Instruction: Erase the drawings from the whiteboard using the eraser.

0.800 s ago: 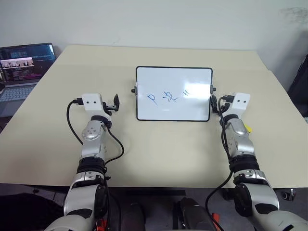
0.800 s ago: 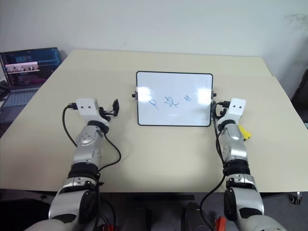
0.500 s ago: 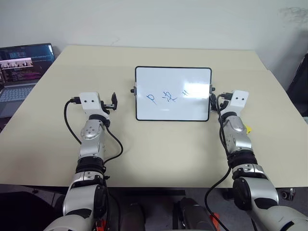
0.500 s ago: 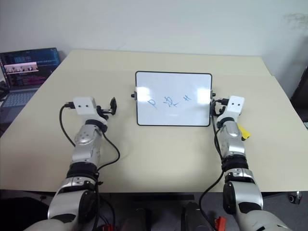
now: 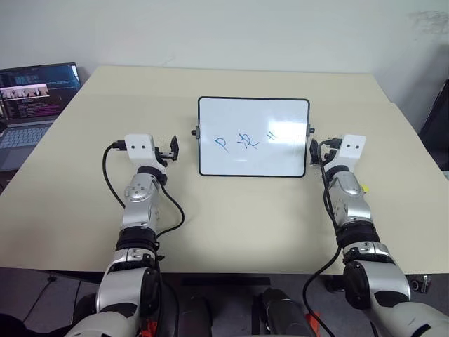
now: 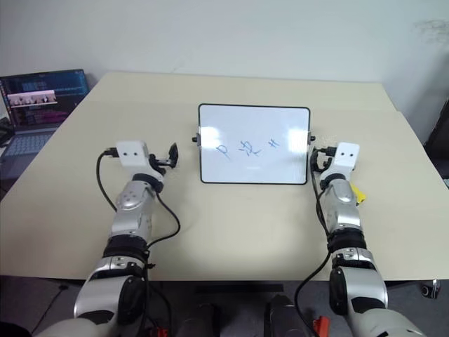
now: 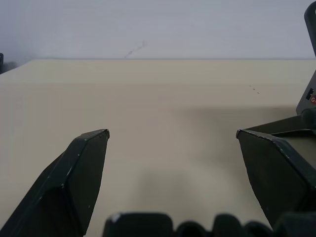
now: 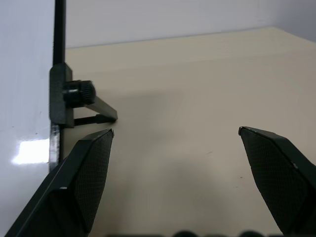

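Small white glossy whiteboard (image 5: 253, 137) with thin black frame standing mid-surface (image 5: 231, 225); three blue marker drawings (image 5: 245, 140) intact. Left tool (image 5: 172, 148) and right tool (image 5: 312, 150) both released, empty. Small yellow eraser (image 5: 362, 188) just beside right forearm. Risk: forearm knocking eraser off the edge when reaching.

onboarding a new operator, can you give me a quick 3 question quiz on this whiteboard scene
1. True or false: the whiteboard has been wiped clean.
2. How many drawings are on it?
3. Which tool is nearer the eraser: (a) left tool or (b) right tool?

Key:
1. False; blue marks remain.
2. Three, in a rising row.
3. (b); the yellow eraser lies on the table beside the right arm. Both tools are open and hold nothing.
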Motion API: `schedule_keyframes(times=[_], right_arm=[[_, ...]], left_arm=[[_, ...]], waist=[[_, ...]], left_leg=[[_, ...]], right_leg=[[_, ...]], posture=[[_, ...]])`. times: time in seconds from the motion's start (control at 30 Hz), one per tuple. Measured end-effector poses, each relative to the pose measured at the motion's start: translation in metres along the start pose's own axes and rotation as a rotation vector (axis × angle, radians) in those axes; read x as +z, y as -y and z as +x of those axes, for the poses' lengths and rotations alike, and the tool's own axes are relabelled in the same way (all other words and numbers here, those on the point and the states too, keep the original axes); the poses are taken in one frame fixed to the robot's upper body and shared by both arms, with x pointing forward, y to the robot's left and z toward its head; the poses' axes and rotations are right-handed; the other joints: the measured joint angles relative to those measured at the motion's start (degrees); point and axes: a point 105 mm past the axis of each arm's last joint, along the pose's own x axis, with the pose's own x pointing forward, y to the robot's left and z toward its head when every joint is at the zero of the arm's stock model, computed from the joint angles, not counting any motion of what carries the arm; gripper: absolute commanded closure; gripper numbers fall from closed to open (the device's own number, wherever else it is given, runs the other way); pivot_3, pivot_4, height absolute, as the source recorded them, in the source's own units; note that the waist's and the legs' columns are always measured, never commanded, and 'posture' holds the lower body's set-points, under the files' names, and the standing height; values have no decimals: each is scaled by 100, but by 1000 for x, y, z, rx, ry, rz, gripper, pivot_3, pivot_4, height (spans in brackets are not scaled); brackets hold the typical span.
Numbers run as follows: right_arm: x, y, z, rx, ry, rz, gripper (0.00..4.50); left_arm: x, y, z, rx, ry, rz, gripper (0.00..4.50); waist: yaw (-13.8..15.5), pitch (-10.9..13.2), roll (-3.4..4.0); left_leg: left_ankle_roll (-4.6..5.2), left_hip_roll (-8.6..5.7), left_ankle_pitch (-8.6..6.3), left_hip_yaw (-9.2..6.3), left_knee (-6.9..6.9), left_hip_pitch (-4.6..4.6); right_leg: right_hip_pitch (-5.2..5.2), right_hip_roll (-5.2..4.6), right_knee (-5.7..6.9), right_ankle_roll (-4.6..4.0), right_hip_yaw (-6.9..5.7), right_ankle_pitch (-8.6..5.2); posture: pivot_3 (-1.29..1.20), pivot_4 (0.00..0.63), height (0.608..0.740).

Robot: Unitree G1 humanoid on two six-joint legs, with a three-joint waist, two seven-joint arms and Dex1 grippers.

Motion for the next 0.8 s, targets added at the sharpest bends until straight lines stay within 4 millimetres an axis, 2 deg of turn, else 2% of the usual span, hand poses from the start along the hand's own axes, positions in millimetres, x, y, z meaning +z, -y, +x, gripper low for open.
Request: schedule_keyframes(times=[0.17, 0.27, 0.37, 0.43, 0.47, 0.57, 0.63, 0.7, 0.8], right_arm=[[-5, -1, -6, 6, -10, 13, 32], [5, -4, -6, 26, 18, 9, 32], [23, -5, -7, 61, 61, -21, 32], [30, -3, -11, 77, 61, -43, 32], [31, 0, -14, 90, 38, -65, 32], [39, 30, -23, 96, -90, -134, 32], [50, 46, -29, 118, -145, -167, 32], [60, 59, -39, 167, -218, -212, 32], [71, 74, -51, 225, -315, -264, 32]], left_arm=[[-1, 1, -1, -1, -2, 1, 0], [2, -1, 0, -5, 2, 4, 0], [19, -13, 0, -14, 21, 45, 0], [38, -19, -2, -61, 44, 93, 0], [50, -18, -5, -141, 49, 109, 0], [92, 1, -20, -452, 62, 129, 0], [111, 22, -31, -630, 76, 74, 0], [119, 61, -48, -859, 64, 11, 0], [109, 116, -70, -1122, 11, -43, 0]], waist=[[-3, 0, 0], [-3, 0, 1], [-5, 1, 1], [-1, 1, 1], [2, 3, 4], [46, 12, 18], [91, 11, 26], [134, 11, 26], [158, 11, 27]], left_leg=[[0, 0, 0, 0, 0, 0], [0, 0, 0, 0, 0, 0], [0, 1, 0, -6, -1, -1], [-1, 2, 0, -8, -3, -3], [-1, 2, 0, -12, -3, -7], [-2, -3, 0, -16, -2, -11], [-1, -6, 0, -20, -1, -3], [0, -6, 0, -23, 0, -1], [0, -6, -1, -23, 5, 1]], right_leg=[[0, 0, 1, 0, 0, 0], [0, 0, 1, 0, 0, 0], [0, 1, 0, -2, -4, -2], [0, 1, 0, -7, -6, -5], [-1, 1, 0, -10, -10, -6], [0, -7, -2, -14, -18, -12], [12, -8, -1, -12, -24, -19], [15, -7, -1, -11, -26, -21], [19, -4, -3, -8, -24, -23]], posture=[[0, 150, 740], [0, 150, 740], [0, 150, 740], [0, 150, 740], [0, 150, 740], [0, 150, 740], [0, 150, 740], [0, 150, 740], [0, 150, 740]])
